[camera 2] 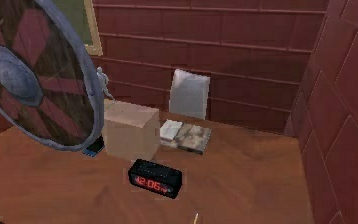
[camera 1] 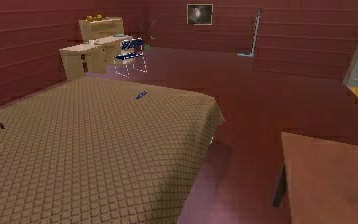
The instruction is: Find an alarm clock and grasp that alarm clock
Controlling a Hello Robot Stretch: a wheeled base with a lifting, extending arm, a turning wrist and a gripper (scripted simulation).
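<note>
Black with red digits, the alarm clock (camera 2: pixel 153 180) sat on a wooden table (camera 2: pixel 257 185), close to its near edge and about midway along. Just behind it stood a tan box (camera 2: pixel 130 130) and a low stack of books (camera 2: pixel 185 135). 1 white upright object stood at the table's far edge. Ahead lay a bed (camera 1: pixel 87 150) with a brown quilted cover, a small blue thing (camera 1: pixel 141 95) near its far edge. I could not tell the state of the gripper's jaws.
</note>
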